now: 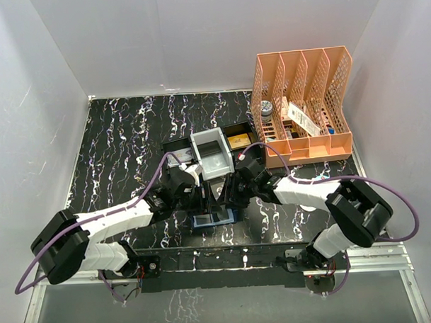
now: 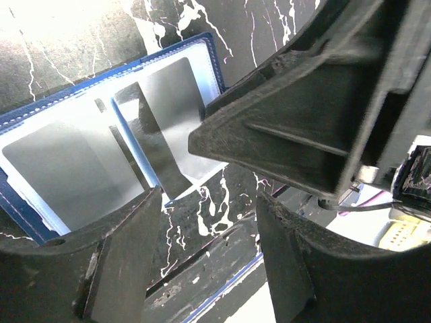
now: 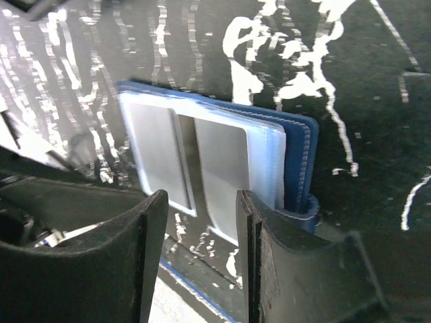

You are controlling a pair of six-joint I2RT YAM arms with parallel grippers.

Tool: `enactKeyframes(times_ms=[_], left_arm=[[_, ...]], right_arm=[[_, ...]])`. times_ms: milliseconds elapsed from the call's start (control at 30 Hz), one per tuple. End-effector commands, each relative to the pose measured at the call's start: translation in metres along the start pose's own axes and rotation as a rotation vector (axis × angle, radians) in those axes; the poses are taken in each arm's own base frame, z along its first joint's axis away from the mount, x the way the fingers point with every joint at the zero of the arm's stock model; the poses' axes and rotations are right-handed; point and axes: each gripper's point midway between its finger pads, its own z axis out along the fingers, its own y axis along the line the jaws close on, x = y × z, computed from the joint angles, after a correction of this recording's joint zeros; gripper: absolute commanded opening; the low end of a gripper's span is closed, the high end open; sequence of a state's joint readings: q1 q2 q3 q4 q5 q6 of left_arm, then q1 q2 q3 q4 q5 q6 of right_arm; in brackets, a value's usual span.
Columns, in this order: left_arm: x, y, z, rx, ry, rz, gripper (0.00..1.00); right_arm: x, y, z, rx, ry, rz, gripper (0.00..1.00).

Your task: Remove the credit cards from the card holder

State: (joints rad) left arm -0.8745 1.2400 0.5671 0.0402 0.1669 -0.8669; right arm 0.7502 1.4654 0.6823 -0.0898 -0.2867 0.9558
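The card holder (image 1: pixel 212 220) lies open on the black marbled table near its front edge, navy with clear sleeves (image 3: pixel 266 145). Grey credit cards (image 2: pixel 67 168) sit in the sleeves. One card (image 2: pixel 151 141) is tilted and sticks out past the holder's edge; the same card (image 3: pixel 225 171) reaches toward the table edge in the left wrist view. My left gripper (image 2: pixel 209 235) hovers open just beside the holder, nothing between its fingers. My right gripper (image 3: pixel 202 235) is open over the holder's lower edge, its right finger (image 3: pixel 259 256) close to the navy cover. Both grippers meet above the holder.
A grey bin (image 1: pixel 214 153) and a black compartment tray (image 1: pixel 237 132) with a tan block stand just behind the grippers. An orange file rack (image 1: pixel 302 105) fills the back right. The table's front edge (image 3: pixel 195 293) runs right below the holder.
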Motion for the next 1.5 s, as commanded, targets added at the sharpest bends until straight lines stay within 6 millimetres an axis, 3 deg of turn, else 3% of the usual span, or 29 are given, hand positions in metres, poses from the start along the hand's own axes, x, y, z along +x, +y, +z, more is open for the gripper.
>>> enactKeyframes(times_ms=[0, 167, 400, 833, 1233, 1467], left_arm=[[0.0, 0.009, 0.003, -0.049, -0.008, -0.018, 0.57], [0.004, 0.013, 0.01, -0.05, 0.0, -0.039, 0.58], [0.01, 0.021, 0.018, -0.068, 0.022, -0.054, 0.58], [0.022, 0.036, 0.027, -0.08, 0.006, -0.175, 0.53], [0.024, 0.031, 0.031, 0.003, -0.03, -0.334, 0.46], [0.015, 0.016, 0.034, 0.016, -0.014, -0.304, 0.37]], right_arm=[[-0.007, -0.015, 0.007, 0.087, -0.014, -0.025, 0.41], [-0.002, -0.042, 0.007, 0.182, -0.026, -0.013, 0.39], [0.011, -0.053, 0.009, 0.18, 0.004, 0.01, 0.39], [0.015, -0.053, 0.01, 0.164, 0.007, 0.021, 0.39], [0.02, -0.057, 0.012, 0.152, 0.019, 0.034, 0.38], [0.021, -0.058, 0.013, 0.152, 0.019, 0.041, 0.38]])
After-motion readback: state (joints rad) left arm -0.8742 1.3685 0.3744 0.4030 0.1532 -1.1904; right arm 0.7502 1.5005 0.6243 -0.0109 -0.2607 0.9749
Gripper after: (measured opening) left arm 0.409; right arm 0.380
